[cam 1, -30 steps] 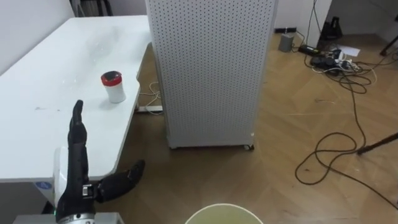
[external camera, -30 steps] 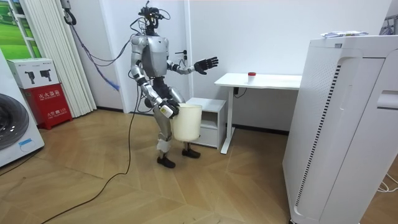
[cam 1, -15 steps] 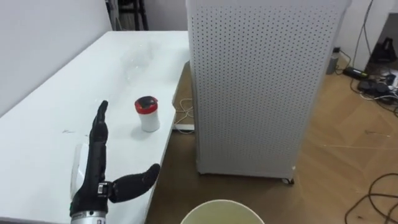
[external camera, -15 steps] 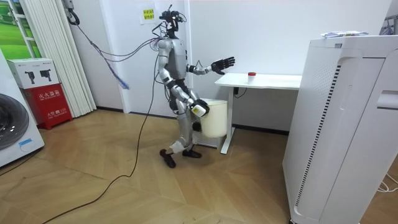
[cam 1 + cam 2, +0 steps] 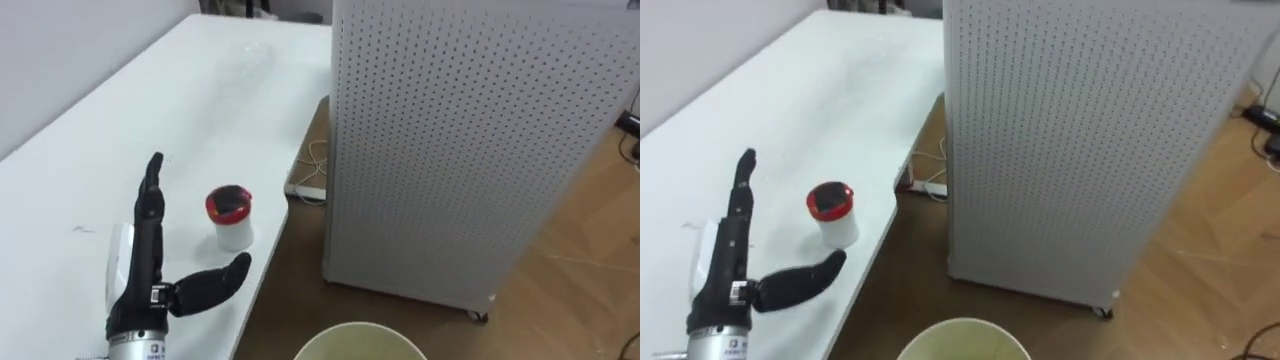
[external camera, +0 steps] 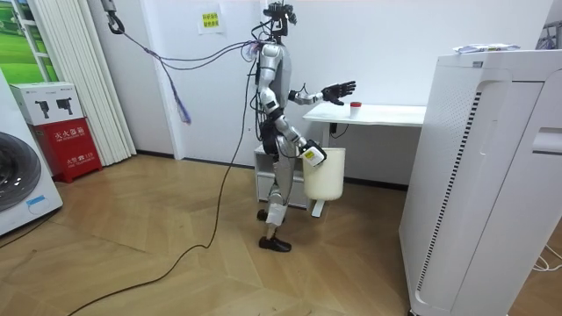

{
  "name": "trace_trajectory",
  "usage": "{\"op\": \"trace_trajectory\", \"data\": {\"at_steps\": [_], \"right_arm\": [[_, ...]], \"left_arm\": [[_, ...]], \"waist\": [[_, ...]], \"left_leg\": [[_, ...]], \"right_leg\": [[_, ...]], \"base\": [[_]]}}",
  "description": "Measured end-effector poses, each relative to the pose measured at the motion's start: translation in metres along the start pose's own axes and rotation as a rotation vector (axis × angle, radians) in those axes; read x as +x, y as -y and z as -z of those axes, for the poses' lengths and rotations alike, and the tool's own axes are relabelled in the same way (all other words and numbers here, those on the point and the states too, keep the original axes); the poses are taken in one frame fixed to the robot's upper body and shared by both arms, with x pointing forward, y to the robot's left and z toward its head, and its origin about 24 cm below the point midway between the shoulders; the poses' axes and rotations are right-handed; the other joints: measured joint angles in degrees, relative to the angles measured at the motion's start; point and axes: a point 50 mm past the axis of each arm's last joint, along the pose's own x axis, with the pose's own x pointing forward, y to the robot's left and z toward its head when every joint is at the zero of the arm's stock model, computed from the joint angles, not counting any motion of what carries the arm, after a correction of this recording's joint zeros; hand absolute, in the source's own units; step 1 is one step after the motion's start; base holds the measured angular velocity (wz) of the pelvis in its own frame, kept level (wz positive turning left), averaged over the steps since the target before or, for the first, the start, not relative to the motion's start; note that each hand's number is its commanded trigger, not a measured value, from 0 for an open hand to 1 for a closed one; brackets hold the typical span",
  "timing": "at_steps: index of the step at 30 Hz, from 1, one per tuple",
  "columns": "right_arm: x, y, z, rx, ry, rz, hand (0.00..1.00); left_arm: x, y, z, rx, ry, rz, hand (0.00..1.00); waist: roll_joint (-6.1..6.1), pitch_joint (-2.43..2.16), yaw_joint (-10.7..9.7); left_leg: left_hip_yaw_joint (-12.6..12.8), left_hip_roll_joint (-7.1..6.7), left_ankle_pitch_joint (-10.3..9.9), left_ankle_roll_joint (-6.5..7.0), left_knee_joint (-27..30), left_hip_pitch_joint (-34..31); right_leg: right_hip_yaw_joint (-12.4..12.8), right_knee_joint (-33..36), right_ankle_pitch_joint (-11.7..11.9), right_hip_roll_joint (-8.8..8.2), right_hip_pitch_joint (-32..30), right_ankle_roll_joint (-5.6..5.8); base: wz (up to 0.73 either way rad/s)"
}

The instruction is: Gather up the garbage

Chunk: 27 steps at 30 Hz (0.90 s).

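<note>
Pale bin (image 5: 360,328), mostly below frame.

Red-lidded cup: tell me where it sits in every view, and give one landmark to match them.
Left eye view: red-lidded cup lower left of centre, on the white table near its right edge, beside the open left hand.
Right eye view: cup left of centre, at the same table edge.
Room view: red-topped speck on the table, just beyond the raised left hand.
Shared landmark: the white table.

Legible Chinese text on the red box
</note>
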Motion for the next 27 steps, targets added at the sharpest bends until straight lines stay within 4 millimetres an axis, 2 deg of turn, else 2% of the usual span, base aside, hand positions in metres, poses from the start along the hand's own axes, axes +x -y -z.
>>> {"op": "trace_trajectory", "data": {"at_steps": [1,2,3,4,5,7,8,12,13,16,18,22,27], "right_arm": [[0.000,0.000,0.000,0.012,0.003,0.005,1.00],[-0.001,0.006,-0.003,0.024,0.015,0.025,1.00],[-0.001,0.008,-0.003,0.032,0.016,0.038,1.00],[-0.001,0.008,-0.003,0.030,0.015,0.038,1.00],[-0.001,0.006,-0.004,0.019,0.017,0.030,1.00],[-0.002,0.005,-0.006,0.014,0.031,0.015,1.00],[-0.001,0.003,-0.009,0.009,0.044,0.001,1.00],[-0.002,0.000,-0.012,0.009,0.058,-0.025,1.00],[-0.002,-0.001,-0.011,0.009,0.056,-0.029,1.00],[-0.002,-0.001,-0.010,0.009,0.055,-0.038,1.00],[-0.002,-0.002,-0.010,0.009,0.054,-0.045,1.00],[-0.002,-0.002,-0.009,0.005,0.051,-0.049,1.00],[-0.002,-0.003,-0.009,-0.026,0.044,-0.062,1.00]], "left_arm": [[0.002,0.001,-0.003,-0.005,0.015,-0.001,0.00],[0.008,0.003,-0.011,-0.020,0.053,0.001,0.00],[0.009,0.003,-0.014,-0.022,0.067,-0.001,0.00],[0.007,0.000,-0.012,-0.017,0.059,-0.017,0.00],[0.004,-0.005,-0.008,0.001,0.041,-0.029,0.00],[0.003,-0.010,-0.005,0.019,0.033,-0.038,0.00],[0.004,-0.012,-0.004,0.022,0.030,-0.046,0.00],[0.002,-0.012,-0.003,0.017,0.019,-0.052,0.00],[0.002,-0.011,-0.003,0.013,0.016,-0.053,0.00],[-0.001,-0.011,-0.002,0.014,0.006,-0.052,0.00],[-0.005,-0.012,0.001,0.019,-0.008,-0.049,0.00],[-0.011,-0.012,0.004,0.023,-0.029,-0.044,0.00],[-0.015,-0.013,0.007,0.027,-0.046,-0.040,0.00]], "waist": [[-0.43,-0.13,-0.1],[-0.53,-0.11,0.0],[-1.09,0.00,0.2],[-1.24,-0.17,1.9],[-1.16,-0.13,2.6],[-0.92,-0.09,3.3],[-0.83,-0.12,3.1],[0.04,-0.32,3.1],[0.40,-0.56,2.9],[0.81,-0.85,3.0],[0.74,-0.84,2.8],[0.00,-0.44,2.2],[-0.59,-0.47,1.5]], "left_leg": [[0.1,-0.35,-0.1,-0.68,-1.1,-2.2],[0.0,-0.14,2.3,-0.99,-6.0,-5.6],[1.6,0.18,4.8,1.31,-5.6,-6.7],[3.7,0.31,5.4,1.64,-6.1,-5.8],[3.7,0.29,5.3,1.65,-6.5,-4.7],[3.6,0.23,5.3,1.64,-7.6,-2.8],[3.5,0.05,5.3,1.66,-9.0,-1.7],[3.5,-0.10,5.3,1.71,-11.0,0.0],[3.5,-0.01,5.3,1.65,-11.6,0.5],[3.4,-0.21,5.7,1.28,-12.9,1.8],[3.4,-0.10,5.7,1.13,-13.6,2.4],[3.5,0.09,5.8,1.05,-14.1,3.1],[3.6,0.11,5.8,1.03,-14.5,3.2]], "right_leg": [[4.6,-1.4,0.3,-0.12,0.8,0.55],[6.6,-2.0,0.2,-0.30,0.3,1.05],[6.5,-1.9,-0.2,-0.72,0.0,1.66],[4.8,-2.1,0.3,-0.98,-0.4,2.22],[2.3,-3.3,0.9,-0.84,0.5,2.34],[-0.5,-6.1,2.3,-0.80,2.7,2.00],[-1.2,-7.7,2.8,-0.92,4.2,2.16],[-1.6,-8.9,2.9,-0.77,5.6,2.20],[-1.7,-8.9,2.9,-0.62,5.6,2.14],[-3.5,-8.7,3.1,-0.55,5.8,1.79],[-3.9,-8.7,3.2,-0.43,6.1,1.72],[-4.9,-8.7,3.2,-0.36,6.3,1.66],[-5.6,-8.8,3.2,-0.36,6.2,1.66]], "base": [[0.64],[0.64],[0.30],[-0.18],[-0.27],[-0.21],[-0.16],[-0.11],[-0.12],[-0.13],[-0.09],[-0.02],[0.00]]}}
